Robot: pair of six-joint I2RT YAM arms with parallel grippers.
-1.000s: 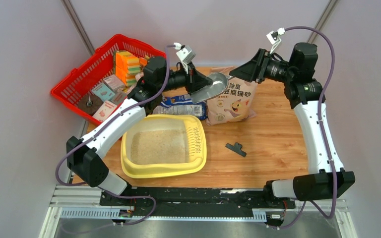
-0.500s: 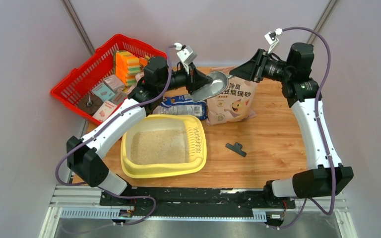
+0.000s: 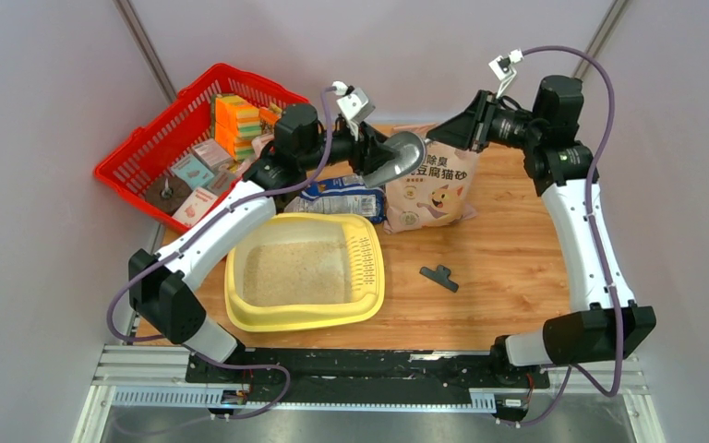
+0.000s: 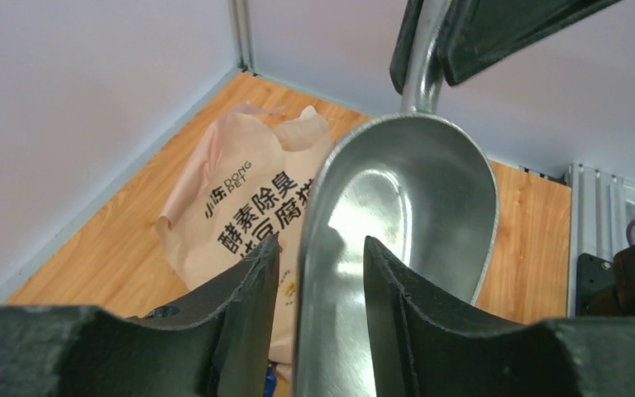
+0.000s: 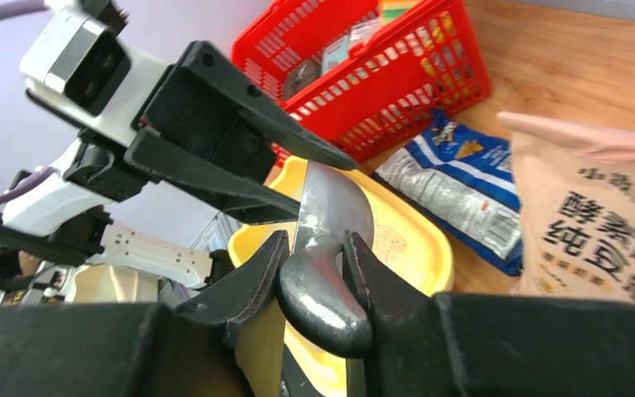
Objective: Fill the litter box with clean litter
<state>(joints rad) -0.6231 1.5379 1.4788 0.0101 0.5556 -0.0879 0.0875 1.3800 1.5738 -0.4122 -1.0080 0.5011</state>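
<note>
A shiny metal scoop hangs in the air over the back of the table, between both arms. My right gripper is shut on the rounded end of the scoop's handle. My left gripper is open, its fingers standing either side of the scoop bowl with a gap showing. The scoop looks empty. Below it, the pale-yellow litter box holds a layer of beige clean litter. The tan litter bag stands behind it, under the scoop.
A red mesh basket of boxes and sponges sits at the back left. A blue-and-white printed bag lies between the litter box and the tan bag. A small black clip lies on the wood right of the box.
My left gripper has opened off the scoop, while my right gripper has closed on its handle. The scoop has tipped slightly and stayed in about the same place.
</note>
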